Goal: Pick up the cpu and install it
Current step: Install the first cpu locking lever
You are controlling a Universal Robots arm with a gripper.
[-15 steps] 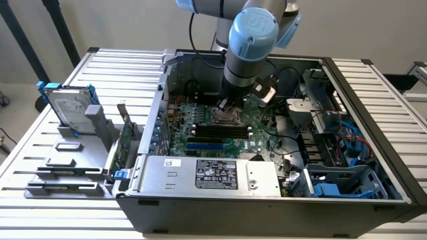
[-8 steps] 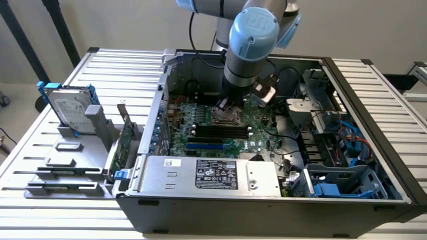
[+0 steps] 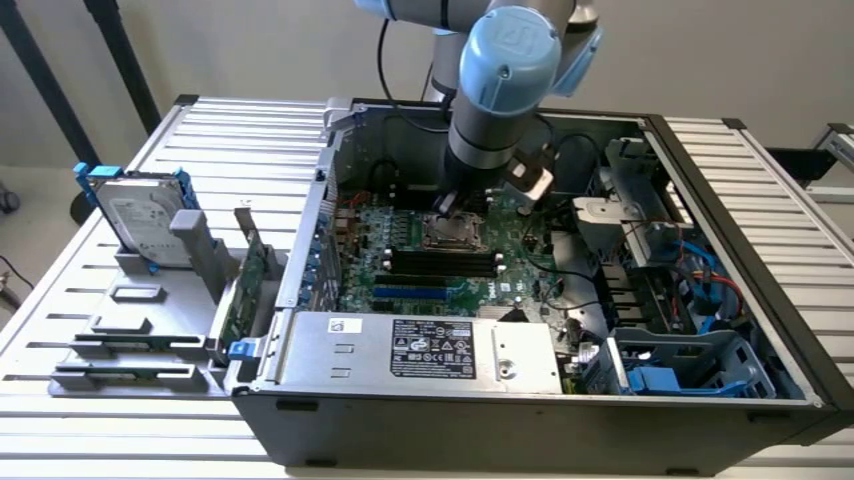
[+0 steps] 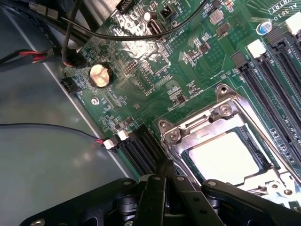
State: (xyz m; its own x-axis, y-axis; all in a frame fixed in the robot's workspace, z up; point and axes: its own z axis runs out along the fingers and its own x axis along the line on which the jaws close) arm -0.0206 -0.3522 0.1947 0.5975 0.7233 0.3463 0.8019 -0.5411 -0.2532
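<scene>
The cpu (image 4: 225, 155), a flat square chip with a pale matte metal top, is lying seated in the socket (image 4: 221, 115), framed by the socket's bright steel bracket on the green motherboard (image 4: 141, 56). The gripper (image 4: 164, 181) is hovering just beside the socket's corner, its black fingers (image 4: 157, 190) sitting fully closed and gripping nothing. Dark memory slots (image 4: 277, 70) are crowding one socket edge, and black cables (image 4: 56, 129) are crossing the grey case floor nearby.
</scene>
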